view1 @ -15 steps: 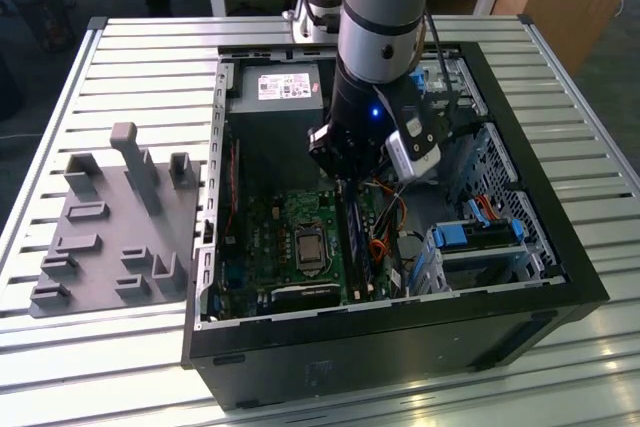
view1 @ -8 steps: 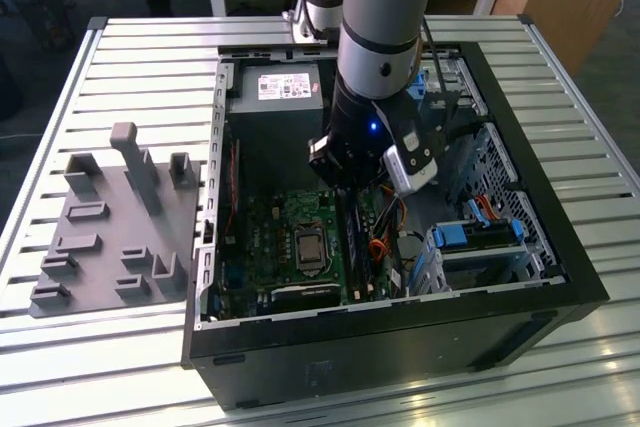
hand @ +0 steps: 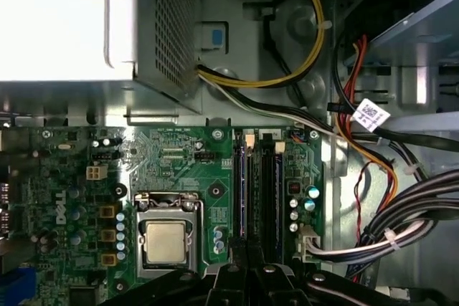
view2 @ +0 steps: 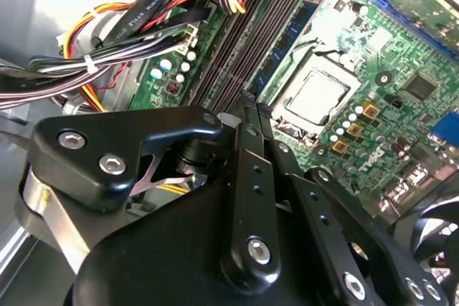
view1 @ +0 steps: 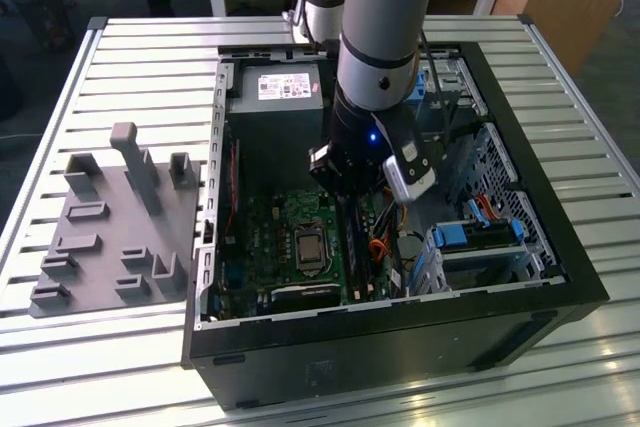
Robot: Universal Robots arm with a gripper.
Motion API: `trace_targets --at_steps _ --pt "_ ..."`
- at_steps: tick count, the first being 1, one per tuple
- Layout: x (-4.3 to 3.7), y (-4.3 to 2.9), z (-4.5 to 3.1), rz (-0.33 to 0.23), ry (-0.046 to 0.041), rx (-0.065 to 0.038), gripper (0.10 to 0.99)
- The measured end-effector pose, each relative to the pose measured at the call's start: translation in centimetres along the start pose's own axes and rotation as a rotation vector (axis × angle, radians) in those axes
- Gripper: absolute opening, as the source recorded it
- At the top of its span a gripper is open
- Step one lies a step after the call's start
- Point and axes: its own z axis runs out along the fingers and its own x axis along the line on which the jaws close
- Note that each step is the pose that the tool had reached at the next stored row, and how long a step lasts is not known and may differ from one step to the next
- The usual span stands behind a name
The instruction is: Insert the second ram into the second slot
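Slatted metal counter (view1: 120, 57), exterior view, read from that view's left to its right: a grey moulded fixture tray (view1: 110, 237) with upright posts lies on the slats at the left, apart from the open black computer case (view1: 400, 347) at the centre. Inside the case, the silver power supply (view1: 275, 92) fills the far left corner and the green motherboard (view1: 265, 247) lies nearer, with the processor socket (view1: 307, 247) at its middle. The grey robot arm (view1: 385, 47) reaches straight down into the case just to the right of the socket. In both wrist views the claw (view2: 247, 105) (hand: 247, 274) hangs low over the bank of dark memory slots (hand: 271, 191); it is clenched, with nothing in it. The second ram (hand: 241, 184), a dark blue strip seen on edge, stands along the slot just beside the socket, one end running under the claw. Bundled cables (hand: 401, 234) and bright blue drive brackets (view1: 475, 237) occupy the right of the case.
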Motion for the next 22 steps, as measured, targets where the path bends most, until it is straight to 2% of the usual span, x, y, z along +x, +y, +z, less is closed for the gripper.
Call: trace_targets --at_steps 11,22 --pt "-0.29 -0.28 1.01 0.006 0.0011 0.000 0.114" --pt "-0.57 -0.48 1.52 0.006 0.0029 0.000 0.114"
